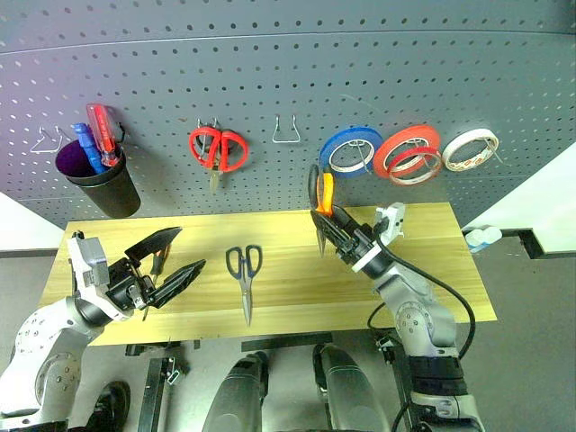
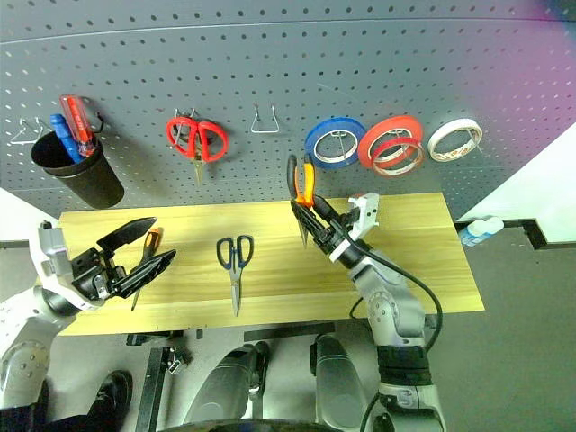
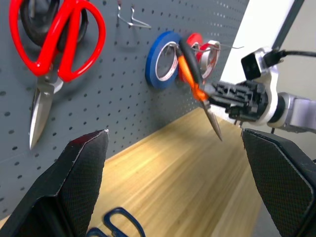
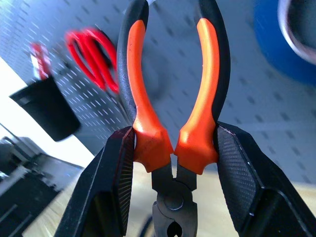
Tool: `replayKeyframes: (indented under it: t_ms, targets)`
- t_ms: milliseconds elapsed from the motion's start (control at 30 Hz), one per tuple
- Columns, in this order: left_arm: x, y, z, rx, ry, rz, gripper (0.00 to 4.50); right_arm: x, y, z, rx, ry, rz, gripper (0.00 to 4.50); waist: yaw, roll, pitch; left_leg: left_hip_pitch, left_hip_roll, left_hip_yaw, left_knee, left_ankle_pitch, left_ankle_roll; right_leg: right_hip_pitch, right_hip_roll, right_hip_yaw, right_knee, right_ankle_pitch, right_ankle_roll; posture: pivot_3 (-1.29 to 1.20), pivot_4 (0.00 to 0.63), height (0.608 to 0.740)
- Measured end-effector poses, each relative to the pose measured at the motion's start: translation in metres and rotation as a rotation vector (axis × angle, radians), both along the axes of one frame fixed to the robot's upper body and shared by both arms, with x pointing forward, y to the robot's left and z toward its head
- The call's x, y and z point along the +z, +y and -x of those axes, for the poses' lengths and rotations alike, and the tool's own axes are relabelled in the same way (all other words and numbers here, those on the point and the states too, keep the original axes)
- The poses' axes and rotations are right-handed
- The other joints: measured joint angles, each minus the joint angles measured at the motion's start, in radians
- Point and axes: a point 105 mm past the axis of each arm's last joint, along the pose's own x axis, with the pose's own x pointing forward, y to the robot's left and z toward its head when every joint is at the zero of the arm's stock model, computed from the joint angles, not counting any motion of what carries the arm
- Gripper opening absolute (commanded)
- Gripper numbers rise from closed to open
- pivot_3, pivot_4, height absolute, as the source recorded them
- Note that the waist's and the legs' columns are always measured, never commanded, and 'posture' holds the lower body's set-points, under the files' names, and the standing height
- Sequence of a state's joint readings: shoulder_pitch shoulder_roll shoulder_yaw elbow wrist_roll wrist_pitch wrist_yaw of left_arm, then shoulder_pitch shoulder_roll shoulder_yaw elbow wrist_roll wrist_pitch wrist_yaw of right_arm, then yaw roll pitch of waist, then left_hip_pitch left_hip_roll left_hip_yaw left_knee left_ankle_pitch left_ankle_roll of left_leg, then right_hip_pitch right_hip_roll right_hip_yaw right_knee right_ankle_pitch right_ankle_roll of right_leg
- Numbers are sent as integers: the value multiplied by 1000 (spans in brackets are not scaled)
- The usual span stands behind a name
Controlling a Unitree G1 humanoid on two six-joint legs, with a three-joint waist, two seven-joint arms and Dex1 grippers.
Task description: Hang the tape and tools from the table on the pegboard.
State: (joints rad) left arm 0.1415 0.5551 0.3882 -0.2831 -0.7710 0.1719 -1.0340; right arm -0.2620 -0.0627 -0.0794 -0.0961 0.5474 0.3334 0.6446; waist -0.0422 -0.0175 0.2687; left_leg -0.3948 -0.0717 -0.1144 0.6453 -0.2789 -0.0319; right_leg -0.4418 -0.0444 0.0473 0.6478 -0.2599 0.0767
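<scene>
I have the pliers clamped in my right hand, its fingers pressed on the orange handles just above the pivot, handles pointing up at the pegboard and nose down, lifted clear of the tabletop. They sit just below and left of the blue tape roll, near an empty wire hook. The thin reddish-orange tape hangs on the board under a thicker red roll. The dark-handled scissors lie flat mid-tabletop. My left hand hovers wide open and empty over the orange-and-black screwdriver, which is partly hidden.
</scene>
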Motion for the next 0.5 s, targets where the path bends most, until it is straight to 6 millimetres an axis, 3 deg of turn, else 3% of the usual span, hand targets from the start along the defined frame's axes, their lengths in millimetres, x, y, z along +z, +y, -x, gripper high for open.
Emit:
replayKeyframes:
  t_ms: [400,500]
  targets:
    - [-4,2,1,40,-19,18,4500,57,19,-13,72,-164,-90,2067,1,-1,-46,3,0,0,1,3,-5,1,1,0,4,1,-1,30,106,740]
    - [-6,2,2,50,-13,29,4500,63,24,-17,76,-179,-109,2067,3,-1,-54,4,0,0,2,3,-4,2,1,0,5,1,-2,35,100,740]
